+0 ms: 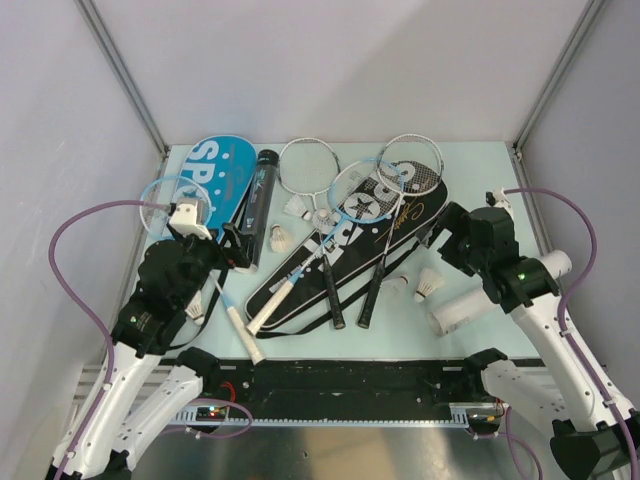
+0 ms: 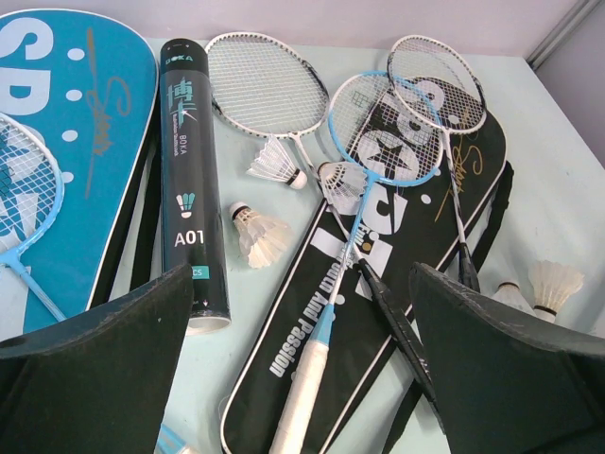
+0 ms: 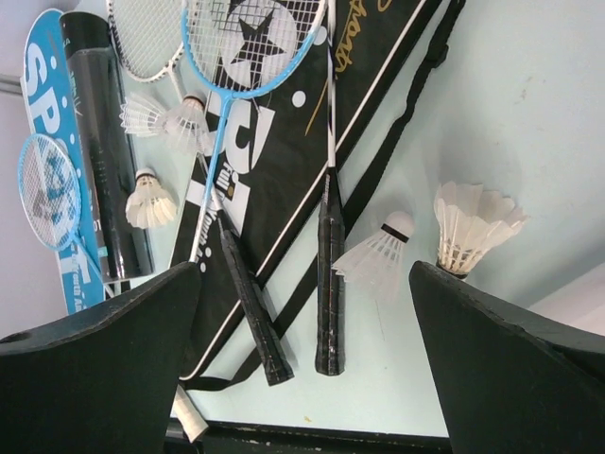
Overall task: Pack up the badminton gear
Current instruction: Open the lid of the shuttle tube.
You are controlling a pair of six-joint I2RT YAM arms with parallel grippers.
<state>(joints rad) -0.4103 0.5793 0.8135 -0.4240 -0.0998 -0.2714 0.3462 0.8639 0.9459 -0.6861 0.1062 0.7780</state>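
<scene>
A black "SPORT" racket bag (image 1: 350, 245) lies mid-table with three rackets across it: a blue-framed one with a white handle (image 2: 307, 388) and two with black handles (image 3: 329, 284). A blue bag (image 1: 220, 168) lies at the back left with a fourth, blue-framed racket (image 1: 168, 198) on it. A black shuttle tube (image 1: 262, 205) lies between the bags. A white tube (image 1: 478, 305) lies by the right arm. Shuttlecocks lie near the racket heads (image 1: 296, 207) and at the right (image 1: 430, 287). My left gripper (image 1: 236, 250) hovers open and empty near the black tube's near end. My right gripper (image 1: 444, 236) is open and empty beside the black bag's right edge.
Grey walls with metal posts (image 1: 125, 80) enclose the table on three sides. A black rail (image 1: 350, 378) runs along the near edge between the arm bases. Bag straps (image 3: 378, 170) trail over the table to the right of the black bag. Bare table shows at the back right (image 1: 480, 170).
</scene>
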